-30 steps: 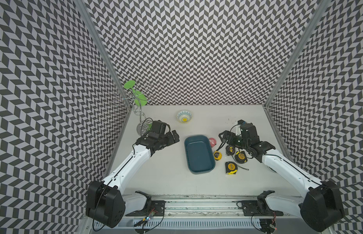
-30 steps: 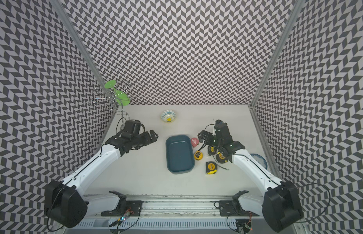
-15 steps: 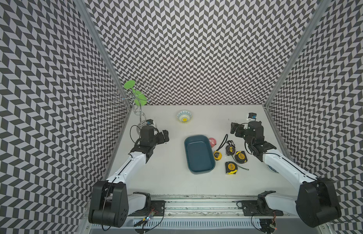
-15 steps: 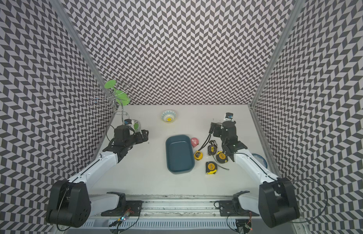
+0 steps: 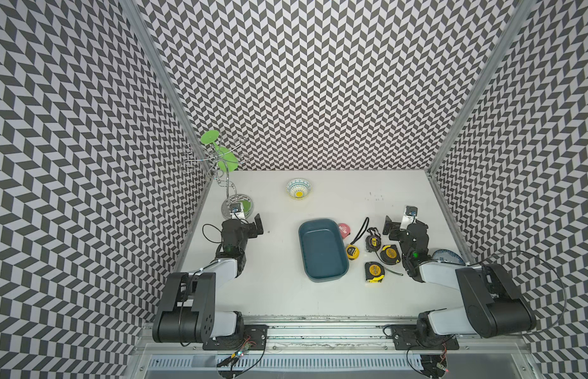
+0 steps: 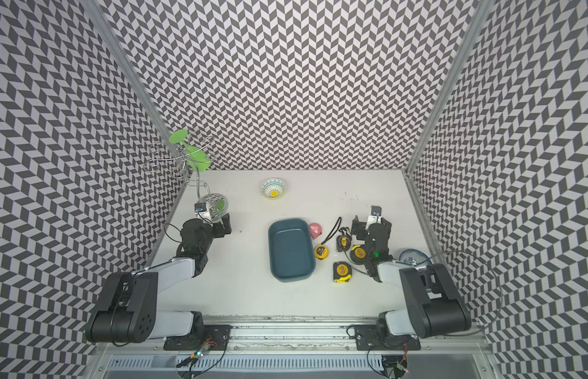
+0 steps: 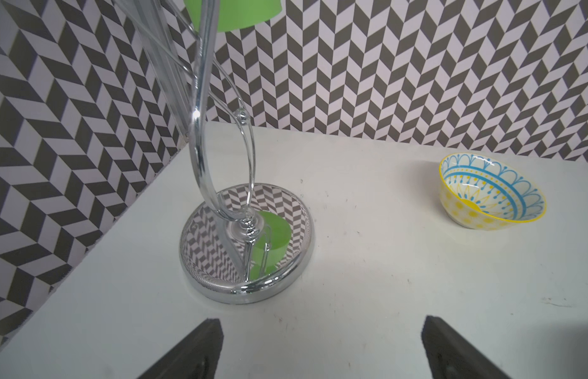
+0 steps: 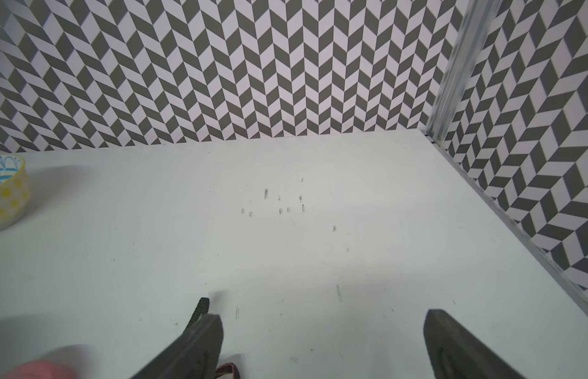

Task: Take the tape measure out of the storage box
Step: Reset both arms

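The black left gripper (image 7: pixel 318 347) is held with jaws wide apart before a chrome wire stand (image 7: pixel 246 249). The shallow dark teal plastic storage box (image 5: pixel 322 252) is set mid-table, with four yellow-and-black tape measures (image 5: pixel 373 272) and a pink round one (image 5: pixel 343 229) laid on the white table (image 5: pixel 279 295) just right of it. Beside them, the black right gripper (image 8: pixel 322 344) is held with jaws spread wide.

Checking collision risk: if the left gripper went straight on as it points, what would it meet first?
Likely the stand's base, slightly off-centre ahead of the open left gripper; it might just clear it.
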`<control>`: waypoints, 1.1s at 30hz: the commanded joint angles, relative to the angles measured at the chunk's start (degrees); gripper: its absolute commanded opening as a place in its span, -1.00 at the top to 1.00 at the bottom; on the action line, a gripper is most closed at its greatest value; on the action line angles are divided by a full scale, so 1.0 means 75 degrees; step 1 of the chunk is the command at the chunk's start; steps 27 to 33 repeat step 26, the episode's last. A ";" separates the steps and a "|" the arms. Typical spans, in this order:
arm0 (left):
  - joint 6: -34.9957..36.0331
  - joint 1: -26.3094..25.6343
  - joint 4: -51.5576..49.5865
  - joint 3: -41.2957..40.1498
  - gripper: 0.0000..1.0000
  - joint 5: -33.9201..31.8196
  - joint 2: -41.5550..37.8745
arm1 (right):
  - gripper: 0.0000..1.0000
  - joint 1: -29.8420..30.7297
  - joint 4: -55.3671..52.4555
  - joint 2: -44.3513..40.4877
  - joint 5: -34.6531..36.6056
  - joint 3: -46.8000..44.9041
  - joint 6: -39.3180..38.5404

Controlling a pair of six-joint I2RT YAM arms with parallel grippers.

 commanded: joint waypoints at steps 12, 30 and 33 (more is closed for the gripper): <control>0.0500 0.0182 0.3565 -0.0952 -1.00 0.0772 0.1041 | -0.99 -0.0311 0.3703 0.0768 0.0567 -0.0911 0.0059; 0.0499 0.0180 0.3722 -0.1011 -1.00 0.0748 0.1093 | -0.99 -0.0290 0.3726 0.0856 0.0610 -0.0745 0.0050; 0.0499 0.0180 0.3722 -0.1011 -1.00 0.0748 0.1093 | -0.99 -0.0290 0.3726 0.0856 0.0610 -0.0745 0.0050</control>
